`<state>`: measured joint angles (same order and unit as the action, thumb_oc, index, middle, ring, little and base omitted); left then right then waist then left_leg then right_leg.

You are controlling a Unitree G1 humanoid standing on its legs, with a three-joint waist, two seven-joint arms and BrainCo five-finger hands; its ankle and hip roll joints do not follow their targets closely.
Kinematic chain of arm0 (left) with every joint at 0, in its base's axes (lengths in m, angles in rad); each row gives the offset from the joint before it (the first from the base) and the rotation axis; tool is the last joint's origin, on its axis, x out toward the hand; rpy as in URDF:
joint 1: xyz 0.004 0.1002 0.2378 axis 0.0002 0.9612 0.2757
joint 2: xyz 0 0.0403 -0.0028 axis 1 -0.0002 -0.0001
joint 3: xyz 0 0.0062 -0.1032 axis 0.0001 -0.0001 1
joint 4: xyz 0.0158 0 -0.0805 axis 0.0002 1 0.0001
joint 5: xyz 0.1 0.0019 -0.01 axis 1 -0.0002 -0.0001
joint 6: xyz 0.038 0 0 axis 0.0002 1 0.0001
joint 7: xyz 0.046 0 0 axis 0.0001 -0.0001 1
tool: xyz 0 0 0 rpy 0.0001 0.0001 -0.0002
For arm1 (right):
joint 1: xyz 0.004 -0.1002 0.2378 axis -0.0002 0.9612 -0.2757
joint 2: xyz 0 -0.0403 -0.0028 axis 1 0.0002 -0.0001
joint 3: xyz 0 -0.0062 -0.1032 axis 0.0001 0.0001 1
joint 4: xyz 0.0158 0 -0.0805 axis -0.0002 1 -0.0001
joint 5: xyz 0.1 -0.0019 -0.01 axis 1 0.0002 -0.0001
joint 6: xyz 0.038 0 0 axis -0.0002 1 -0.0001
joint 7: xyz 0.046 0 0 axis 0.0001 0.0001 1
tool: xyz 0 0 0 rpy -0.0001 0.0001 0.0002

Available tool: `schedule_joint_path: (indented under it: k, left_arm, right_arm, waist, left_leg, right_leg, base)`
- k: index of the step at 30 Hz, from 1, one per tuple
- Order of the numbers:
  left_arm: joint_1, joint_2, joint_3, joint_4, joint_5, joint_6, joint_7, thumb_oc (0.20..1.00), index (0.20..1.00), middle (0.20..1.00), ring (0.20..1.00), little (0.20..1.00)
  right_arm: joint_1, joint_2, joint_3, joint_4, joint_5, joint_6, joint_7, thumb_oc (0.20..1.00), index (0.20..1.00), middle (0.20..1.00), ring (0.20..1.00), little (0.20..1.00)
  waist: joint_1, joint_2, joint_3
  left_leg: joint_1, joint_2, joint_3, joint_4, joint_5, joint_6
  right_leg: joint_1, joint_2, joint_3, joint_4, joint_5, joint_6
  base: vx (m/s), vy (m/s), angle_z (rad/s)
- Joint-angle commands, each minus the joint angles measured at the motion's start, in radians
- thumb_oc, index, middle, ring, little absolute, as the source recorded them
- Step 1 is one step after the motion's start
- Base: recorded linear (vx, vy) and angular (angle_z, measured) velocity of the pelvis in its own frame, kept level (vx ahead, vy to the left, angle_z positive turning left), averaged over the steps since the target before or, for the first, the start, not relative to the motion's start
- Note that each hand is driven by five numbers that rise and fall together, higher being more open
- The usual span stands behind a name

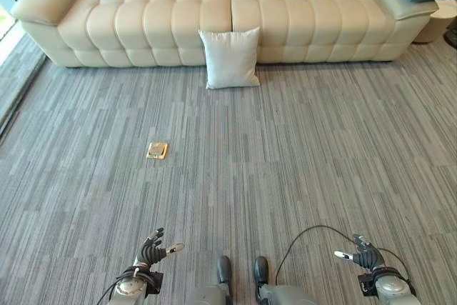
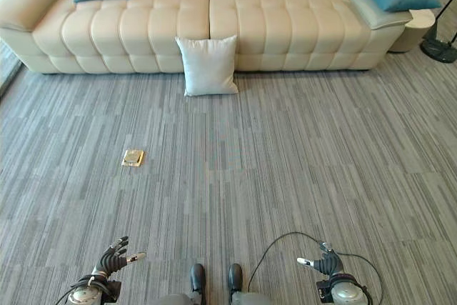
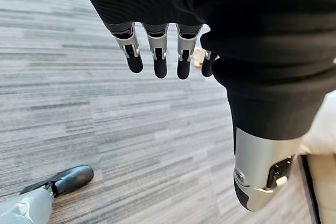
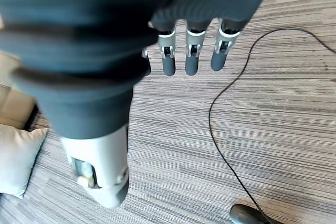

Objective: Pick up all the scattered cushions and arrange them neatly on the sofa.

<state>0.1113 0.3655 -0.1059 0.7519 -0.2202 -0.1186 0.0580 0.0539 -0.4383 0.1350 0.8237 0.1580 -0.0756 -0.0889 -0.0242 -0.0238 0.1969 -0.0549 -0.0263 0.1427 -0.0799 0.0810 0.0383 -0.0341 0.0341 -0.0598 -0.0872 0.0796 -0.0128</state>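
Soft, light white cushion [image 1: 230,57] stands far ahead of both empty, relaxed hands [image 1: 151,251] [image 1: 365,255]; best gripped at its side edges.

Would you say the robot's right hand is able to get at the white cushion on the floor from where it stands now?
Probably not yet: the white cushion leans against the sofa far across bare carpet from the right hand. Nothing blocks the way.

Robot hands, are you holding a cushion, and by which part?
No. The left hand and right hand hang open over the carpet, holding nothing. The white cushion leans against the sofa.
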Motion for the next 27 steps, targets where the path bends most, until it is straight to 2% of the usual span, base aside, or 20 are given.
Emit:
schedule_joint_path:
  k: [1,18,22,27]
  left_arm:
    - [-0.035,-0.001,0.029,0.018,-0.045,-0.032,0.009,1.0,1.0,1.0,1.0,1.0]
    - [-0.011,-0.044,0.029,0.015,-0.069,-0.033,0.011,1.0,1.0,1.0,1.0,1.0]
    - [-0.016,-0.035,0.032,-0.019,-0.091,-0.034,0.026,1.0,1.0,1.0,1.0,1.0]
    - [-0.015,-0.016,0.041,-0.056,-0.106,-0.041,0.038,1.0,1.0,1.0,1.0,1.0]
  right_arm:
    - [-0.024,-0.014,-0.061,-0.022,0.048,-0.017,-0.035,1.0,1.0,1.0,1.0,1.0]
    - [-0.021,0.036,-0.074,-0.043,0.076,-0.041,-0.049,1.0,1.0,1.0,1.0,1.0]
    - [-0.042,0.036,-0.061,-0.043,0.073,-0.036,-0.056,1.0,1.0,1.0,1.0,1.0]
    - [-0.051,0.03,-0.055,-0.059,0.068,-0.029,-0.062,1.0,1.0,1.0,1.0,1.0]
  waist:
    - [-0.013,-0.009,-0.036]
    - [-0.015,-0.007,-0.046]
    - [-0.002,-0.016,-0.034]
    - [0.012,-0.021,-0.027]
  left_leg:
    - [0.054,0.026,-0.015,0.001,-0.092,-0.086]
    - [0.12,0.015,-0.011,0.007,-0.13,-0.075]
    - [0.047,0.005,-0.012,0.106,-0.165,-0.064]
    - [-0.002,-0.007,-0.023,0.16,-0.192,-0.045]
  right_leg:
    - [0.033,-0.063,-0.005,0.049,-0.111,0.118]
    - [0.097,-0.071,-0.001,0.034,-0.124,0.121]
    - [0.061,-0.089,0.008,0.073,-0.129,0.129]
    - [0.022,-0.107,0.015,0.127,-0.139,0.14]
  base:
    - [0.05,0.01,0.01]
    - [0.05,0.017,0.0]
    - [0.0,0.069,-0.03]
    - [0.05,0.11,-0.04]
